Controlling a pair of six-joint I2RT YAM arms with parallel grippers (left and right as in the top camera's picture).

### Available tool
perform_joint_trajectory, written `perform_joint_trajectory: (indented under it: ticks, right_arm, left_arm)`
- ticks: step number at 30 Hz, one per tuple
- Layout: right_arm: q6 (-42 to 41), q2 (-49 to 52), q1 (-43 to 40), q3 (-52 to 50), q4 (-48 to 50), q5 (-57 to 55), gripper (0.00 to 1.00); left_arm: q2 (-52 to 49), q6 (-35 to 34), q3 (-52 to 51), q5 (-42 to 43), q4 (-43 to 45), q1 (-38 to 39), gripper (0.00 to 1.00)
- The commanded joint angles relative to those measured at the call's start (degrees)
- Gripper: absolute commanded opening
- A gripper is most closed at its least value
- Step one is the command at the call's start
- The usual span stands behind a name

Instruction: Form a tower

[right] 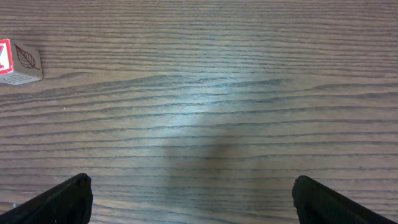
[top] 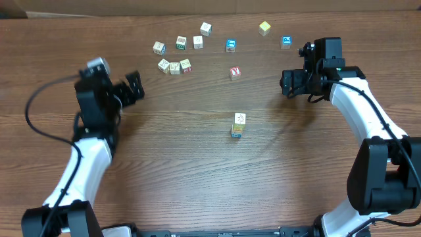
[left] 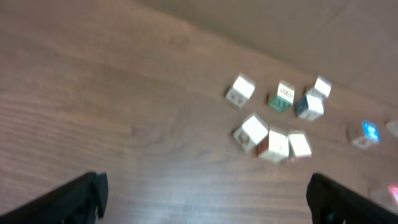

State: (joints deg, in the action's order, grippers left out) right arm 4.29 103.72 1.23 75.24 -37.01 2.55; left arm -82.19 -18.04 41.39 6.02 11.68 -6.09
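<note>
The tower (top: pixel 238 125) stands mid-table in the overhead view, a short column of small cubes with a pale top and a blue face lower down. My left gripper (top: pixel 135 87) is open and empty at the left, far from the tower. In the left wrist view my left gripper (left: pixel 202 202) faces a cluster of pale cubes (left: pixel 273 142) lying ahead of it. My right gripper (top: pixel 287 82) is open at the right, up and to the right of the tower. In the right wrist view my right gripper (right: pixel 193 202) holds nothing, with bare wood between the fingers.
Several loose cubes lie along the far side: a red-marked cube (top: pixel 235 72) (right: pixel 18 61), a blue cube (top: pixel 231 45), another blue one (top: pixel 286 42), a yellowish cube (top: pixel 264 27) and a pale group (top: pixel 175 66). A cardboard wall (left: pixel 298 25) borders the far edge.
</note>
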Motion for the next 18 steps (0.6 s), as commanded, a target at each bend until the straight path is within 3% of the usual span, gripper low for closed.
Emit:
perform_joint_trajectory:
  ticks: [1,6,18]
  right_arm:
    - [0.20,0.04,0.09,0.57,0.28,-0.35,1.00]
    - [0.20,0.02,0.09,0.57,0.28,-0.35,1.00]
    - [0.20,0.02,0.09,0.57,0.28,-0.35,1.00]
  left_arm:
    - [5.14,1.14,-11.58,1.46,7.45,-0.26,1.00]
    - [10.08,1.16,-22.75,1.07,12.68,-0.26,1.00]
    - [28.79,-1.95,-36.79,1.53,16.92,-0.26,1.00]
